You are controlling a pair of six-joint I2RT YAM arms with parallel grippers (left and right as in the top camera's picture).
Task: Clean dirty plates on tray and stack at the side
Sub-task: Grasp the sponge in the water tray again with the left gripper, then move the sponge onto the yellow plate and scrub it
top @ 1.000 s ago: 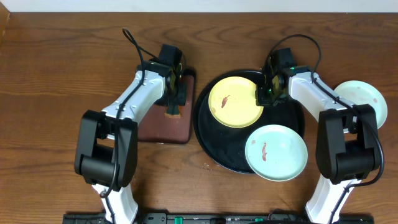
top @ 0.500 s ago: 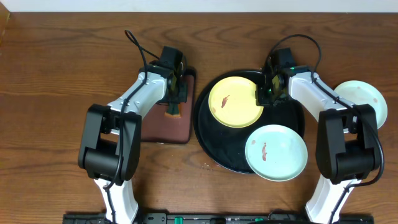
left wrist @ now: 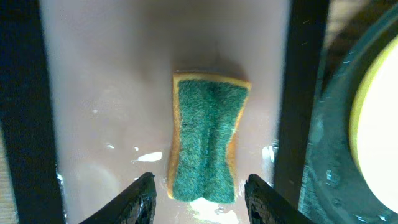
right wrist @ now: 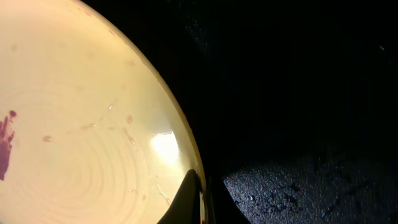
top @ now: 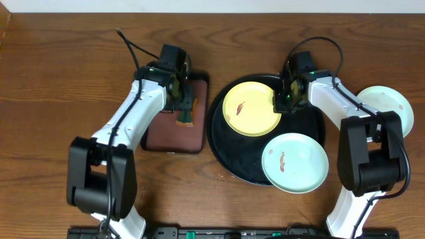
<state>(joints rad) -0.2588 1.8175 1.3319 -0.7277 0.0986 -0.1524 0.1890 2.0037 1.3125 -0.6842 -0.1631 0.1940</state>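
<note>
A pale yellow plate with a red-brown smear lies at the back of the black tray. My right gripper is shut on its right rim; in the right wrist view one finger lies over the rim of the plate. A smeared mint plate lies on the tray's front right. Another mint plate lies on the bare tabletop at the far right. My left gripper is open above a green and yellow sponge, with its fingers either side of the sponge's near end.
The sponge lies on a maroon rectangular tray left of the black tray. The maroon tray's wet surface shows in the left wrist view, with the black tray's rim close on the right.
My left arm has swung its elbow outward to the left and the gripper has shifted slightly left over the sponge. The right arm and the plates have not moved.
</note>
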